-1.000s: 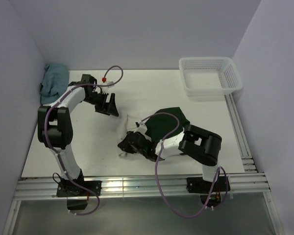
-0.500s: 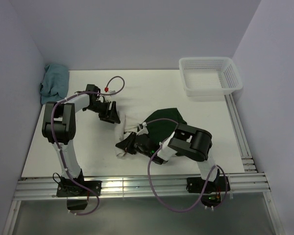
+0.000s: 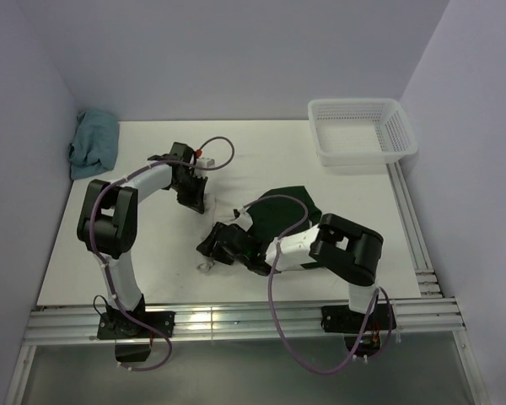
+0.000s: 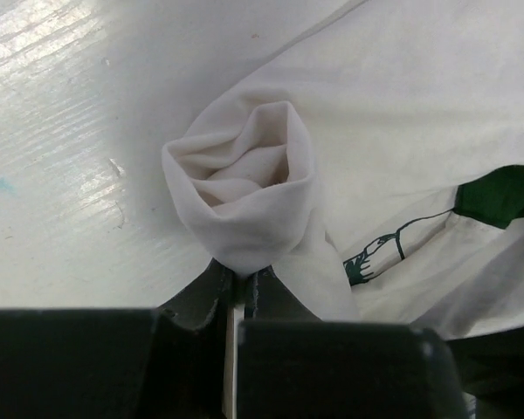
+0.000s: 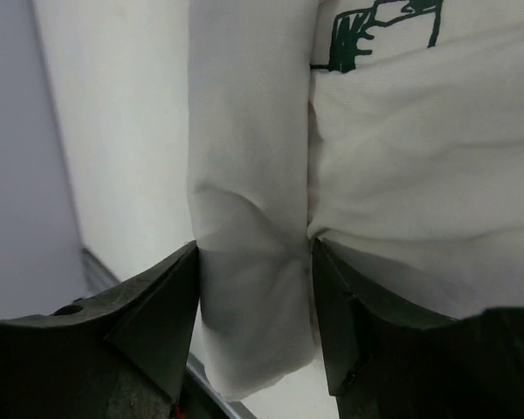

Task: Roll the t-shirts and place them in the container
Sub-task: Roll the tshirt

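One teal cloth [image 3: 93,143] lies bunched in the upper left corner of the table [image 3: 160,253], well apart from the work and no part of it. Right of it, the left gripper [image 4: 240,272] reaches toward the middle of the frame. Its jaws are pinched tight on a fold of the t-shirt [image 3: 282,211], just under one end of a rolled cream tube, and the wrist view looks straight into that spiral end. The pinch looks meant to anchor this end so the roll does not loosen. The shirt lies at the centre of the table, its cream part to the left and a dark green sleeve to the right, with the small line print beside the roll. Just below, the right gripper [image 5: 255,244] straddles another stretch of the roll. Its fingers [image 5: 157,305] stand well apart with cloth filling the gap and touching both, so I cannot tell whether they press it or merely bracket it. Rolling seems partly done, with loose cloth left to take up. Far right, the white mesh basket [image 3: 358,131] sits at the upper edge, likely for the finished roll.
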{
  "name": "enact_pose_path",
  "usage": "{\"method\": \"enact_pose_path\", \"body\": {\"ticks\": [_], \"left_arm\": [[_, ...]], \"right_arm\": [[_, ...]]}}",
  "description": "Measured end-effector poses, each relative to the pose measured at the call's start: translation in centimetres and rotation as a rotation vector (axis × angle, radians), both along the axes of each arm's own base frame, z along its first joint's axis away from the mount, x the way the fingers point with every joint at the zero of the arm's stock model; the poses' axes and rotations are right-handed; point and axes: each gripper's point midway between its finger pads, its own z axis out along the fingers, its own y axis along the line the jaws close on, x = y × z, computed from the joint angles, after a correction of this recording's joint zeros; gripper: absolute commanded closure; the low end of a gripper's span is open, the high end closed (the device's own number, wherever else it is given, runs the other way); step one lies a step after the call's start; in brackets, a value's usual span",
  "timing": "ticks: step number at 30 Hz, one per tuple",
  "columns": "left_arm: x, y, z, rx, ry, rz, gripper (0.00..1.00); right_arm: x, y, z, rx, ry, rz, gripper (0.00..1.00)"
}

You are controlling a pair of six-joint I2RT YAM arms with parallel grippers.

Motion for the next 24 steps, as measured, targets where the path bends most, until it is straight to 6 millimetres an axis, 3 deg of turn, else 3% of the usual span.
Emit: {"method": "enact_pose_path", "body": {"ticks": [6,11,17,19,24], "left_arm": [[-0.1,-0.1,0.2,0.09,-0.022,-0.014,1.0],[-0.2,-0.2,0.4,0.134,-0.033,-0.023,1.0],[-0.3,-0.4,0.8,0.17,-0.038,-0.035,1.0],[-0.3,-0.5,0.9,0.178,-0.038,-0.039,1.0],[-0.3,-0.6,0.9,0.195,-0.034,-0.043,1.0]], "right_arm": [[-0.5,-1.1,0.2,-0.225,-0.022,-0.02,0.39],[-0.6,-1.8,1.9,-0.38,-0.076,-0.03,0.48],[0.6,0.1,6.3,-0.428,-0.174,-0.03,0.51],[1.1,0.8,7.0,-0.436,-0.195,-0.031,0.52],[1.8,1.9,5.8,-0.501,-0.214,-0.014,0.53]]}}
